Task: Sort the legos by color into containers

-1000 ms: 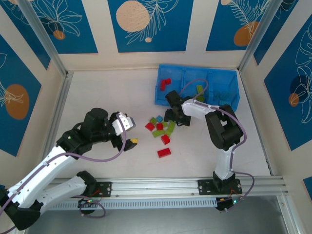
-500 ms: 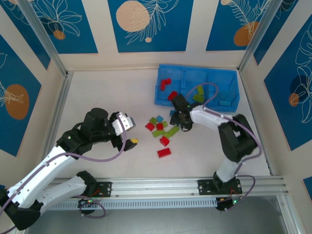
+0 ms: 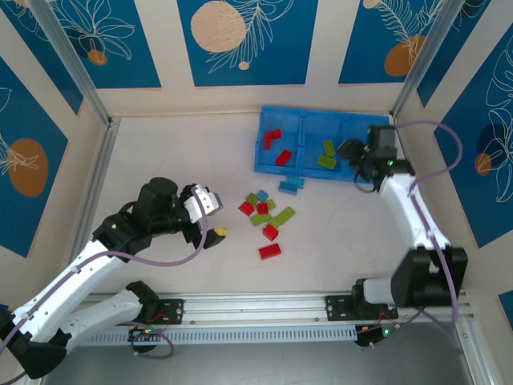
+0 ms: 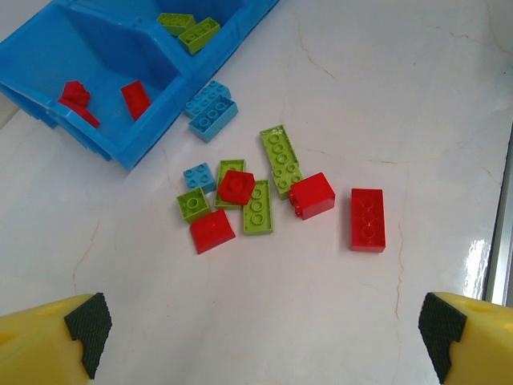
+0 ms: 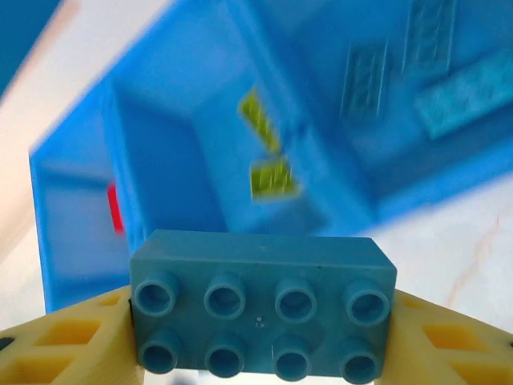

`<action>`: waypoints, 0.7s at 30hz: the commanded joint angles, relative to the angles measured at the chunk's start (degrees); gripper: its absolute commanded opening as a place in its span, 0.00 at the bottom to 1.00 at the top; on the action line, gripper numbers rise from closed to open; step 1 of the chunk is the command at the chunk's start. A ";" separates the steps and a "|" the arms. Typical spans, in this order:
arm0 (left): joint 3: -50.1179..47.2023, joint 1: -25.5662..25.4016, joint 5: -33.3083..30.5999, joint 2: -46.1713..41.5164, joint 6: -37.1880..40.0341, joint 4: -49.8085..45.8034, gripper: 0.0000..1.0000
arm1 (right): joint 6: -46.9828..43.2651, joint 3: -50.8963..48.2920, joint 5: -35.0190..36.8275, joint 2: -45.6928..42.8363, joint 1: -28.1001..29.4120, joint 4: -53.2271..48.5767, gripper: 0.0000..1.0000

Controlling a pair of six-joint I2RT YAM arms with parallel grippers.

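My right gripper (image 3: 353, 155) hangs over the right end of the blue bin (image 3: 321, 115), shut on a light blue lego (image 5: 263, 305) that spans its yellow fingers (image 5: 56, 341). Below it the containers (image 5: 176, 120) hold red legos (image 3: 274, 138) on the left, green ones (image 3: 327, 152) in the middle and light blue ones (image 5: 465, 88) on the right. A loose pile of red, green and blue legos (image 3: 264, 210) lies mid-table, also seen in the left wrist view as a cluster (image 4: 256, 196). My left gripper (image 3: 210, 224) stands open, above and short of that pile.
A lone red brick (image 3: 269, 250) lies nearest the arms. A light blue brick (image 3: 292, 186) rests against the bin's front wall. Raised metal rails and patterned walls close in the table on the left, back and right.
My right arm has swung from the pile up and right to over the bin, its jaws closing on the light blue lego on the way. The left arm has not moved.
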 commanded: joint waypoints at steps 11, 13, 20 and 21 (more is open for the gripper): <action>0.38 0.44 0.48 -0.37 -0.04 -0.28 1.00 | -0.52 31.84 -5.74 28.53 -8.77 -12.59 0.85; 0.25 0.50 0.13 -0.32 -0.19 -0.07 1.00 | -0.97 30.87 -6.12 26.86 -8.90 -12.52 0.90; -0.58 0.71 -2.90 0.06 -5.57 3.45 1.00 | -1.59 13.62 -13.68 9.78 -6.33 -8.25 0.91; -0.35 0.96 -3.10 0.25 -6.85 3.77 1.00 | -1.69 9.91 -13.70 5.30 -5.13 -7.76 0.92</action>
